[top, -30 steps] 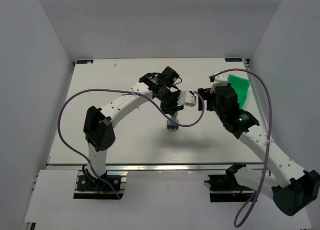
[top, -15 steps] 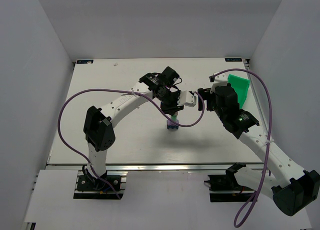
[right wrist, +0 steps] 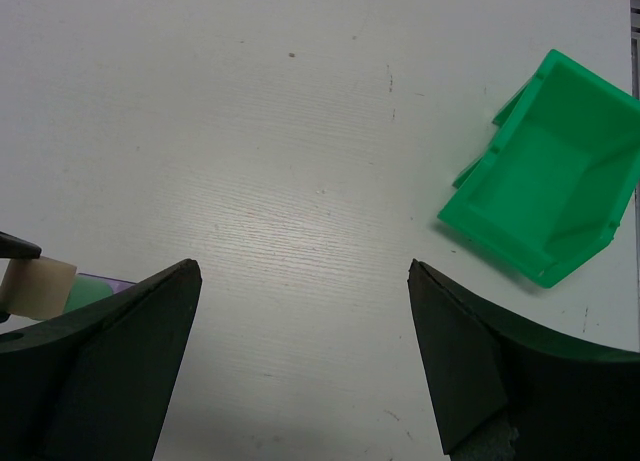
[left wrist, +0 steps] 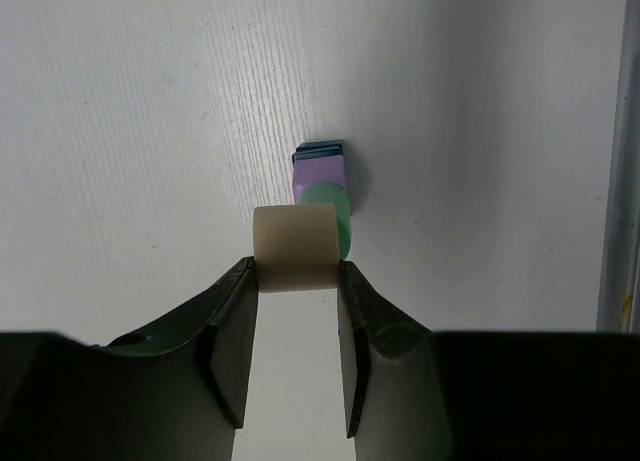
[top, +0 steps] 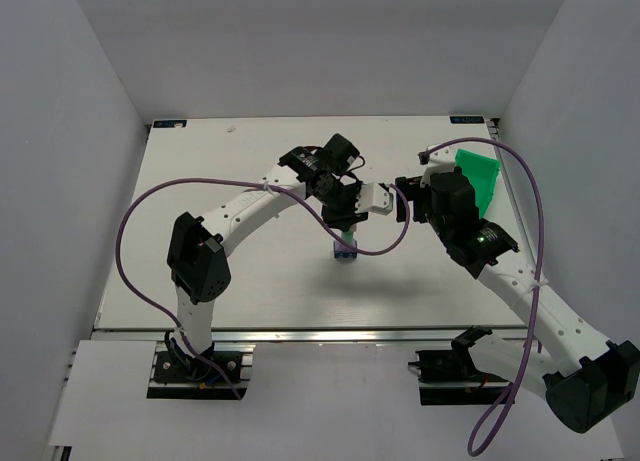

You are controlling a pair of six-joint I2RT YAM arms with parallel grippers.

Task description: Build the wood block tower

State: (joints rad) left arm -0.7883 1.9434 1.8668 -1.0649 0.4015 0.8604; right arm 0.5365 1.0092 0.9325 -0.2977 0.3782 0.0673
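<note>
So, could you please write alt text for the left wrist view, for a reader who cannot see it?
The left gripper is shut on a cream block, poised just over a mint green block that tops a lilac purple block and a dark blue block. All of this is seen from above against a white table.

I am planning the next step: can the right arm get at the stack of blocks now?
Probably not from above. The left gripper, shut on a cream block, hangs over the stack and covers its top. The right gripper is open and empty; only the stack's side toward it looks free.
</note>
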